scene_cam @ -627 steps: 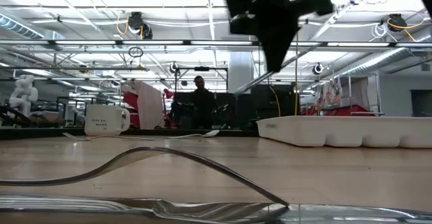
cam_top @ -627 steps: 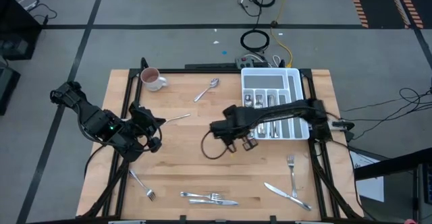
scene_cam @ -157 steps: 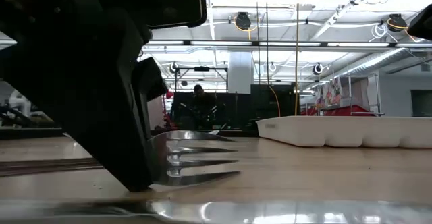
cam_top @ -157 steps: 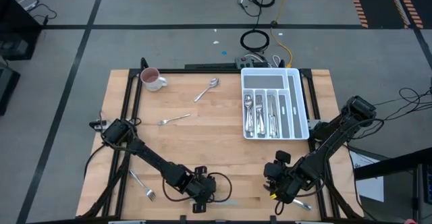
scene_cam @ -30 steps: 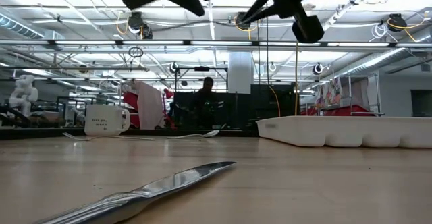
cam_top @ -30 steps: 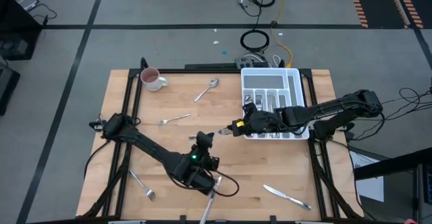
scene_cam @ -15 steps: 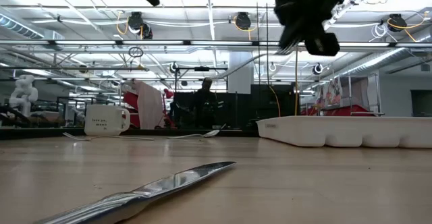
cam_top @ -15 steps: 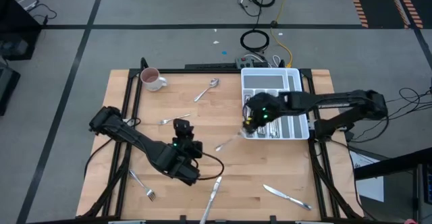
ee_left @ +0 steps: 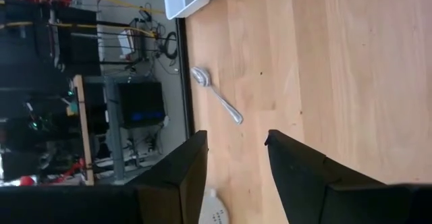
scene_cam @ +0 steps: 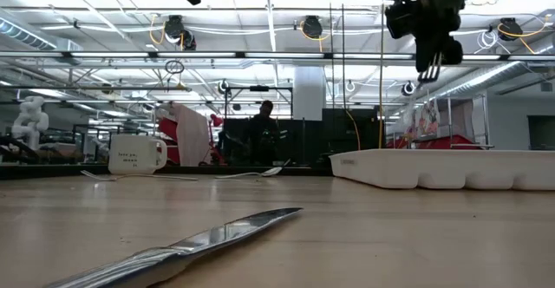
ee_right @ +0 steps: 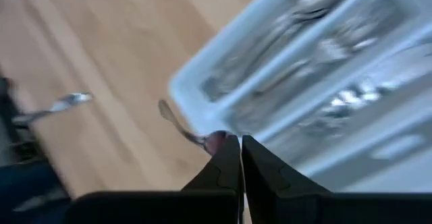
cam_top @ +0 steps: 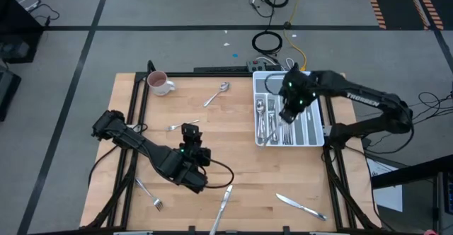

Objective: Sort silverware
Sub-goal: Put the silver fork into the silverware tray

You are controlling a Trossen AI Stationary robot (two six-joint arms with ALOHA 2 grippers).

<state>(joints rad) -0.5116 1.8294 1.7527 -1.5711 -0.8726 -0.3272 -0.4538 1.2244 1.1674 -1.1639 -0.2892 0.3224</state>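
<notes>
My right gripper (cam_top: 286, 113) hangs over the white cutlery tray (cam_top: 309, 79), shut on a slim silver fork (ee_right: 177, 121); the low view shows its tines (scene_cam: 431, 68) below the gripper (scene_cam: 427, 38). The tray holds several pieces of silverware. My left gripper (cam_top: 190, 132) stands open above the table's middle left, holding nothing (ee_left: 236, 140). Loose silverware lies flat on the table: a spoon (cam_top: 218, 93), a fork (cam_top: 182, 125), another fork (cam_top: 149, 194) and two knives (cam_top: 224, 200) (cam_top: 301, 205). My right gripper pinches the fork between its two shut fingers (ee_right: 226, 158), pointing steeply down from above. A short curved stretch of the fork (ee_right: 196, 137) sticks out past the fingertips. The fork is lifted clear and hangs over the tray; which part the fingers are on cannot be told.
A white mug (cam_top: 160, 83) stands at the far left corner. The near knife (scene_cam: 186, 245) lies close to the table's front edge. Bare wood lies between the tray and the left arm. A person stands in the room beyond the table (scene_cam: 264, 132).
My right gripper has carried the fork from the table's middle toward the far right, over the tray, and has tipped from nearly level to steeply down. My left gripper has come lower and opened, then kept still.
</notes>
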